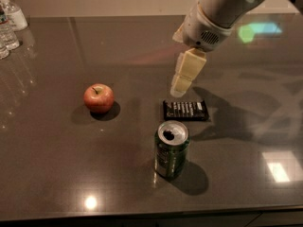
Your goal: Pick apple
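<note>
Cream gripper [179, 88], spread I cannot tell, hovers right of small round red apple [99, 98]; probably firm and slick, so I'd pinch mid-girth.

The robot's arm [222, 6] fills the upper right of the frame. It is big and round, like a fat tube, and its colour is a light grey-white. Its lower end is a wide round cuff [201, 30] with a small patch of tiny dark holes on it. Below the cuff is the gripper [179, 87], just right of the middle, in the upper half. It is pale yellow, like cream. It is made of blocky pieces, one after another.
</note>
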Controlling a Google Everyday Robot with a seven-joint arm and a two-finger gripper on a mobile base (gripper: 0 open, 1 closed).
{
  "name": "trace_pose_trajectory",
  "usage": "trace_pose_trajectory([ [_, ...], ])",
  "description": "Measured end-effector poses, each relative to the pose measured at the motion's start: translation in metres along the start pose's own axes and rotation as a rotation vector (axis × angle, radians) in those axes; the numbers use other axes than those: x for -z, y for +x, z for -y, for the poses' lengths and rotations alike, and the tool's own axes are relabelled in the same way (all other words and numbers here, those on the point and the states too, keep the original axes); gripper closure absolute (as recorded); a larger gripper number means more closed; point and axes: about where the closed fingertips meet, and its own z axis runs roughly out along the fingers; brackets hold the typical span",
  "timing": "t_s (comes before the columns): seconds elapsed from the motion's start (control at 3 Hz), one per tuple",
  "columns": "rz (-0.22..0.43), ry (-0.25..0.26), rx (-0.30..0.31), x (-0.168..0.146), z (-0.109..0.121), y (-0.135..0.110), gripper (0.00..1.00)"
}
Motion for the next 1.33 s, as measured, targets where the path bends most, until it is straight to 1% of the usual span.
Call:
trace_pose_trajectory([
  [0.67, 0.117, -0.081, 0.044, -0.049, -0.014, -0.056, 0.0],
  [1.0, 0.166, -0.115, 0.084, -0.074, -0.024, -0.081, 0.0],
  [1.33, 0.204, -0.135, 0.126, -0.099, -0.027, -0.103, 0.0],
])
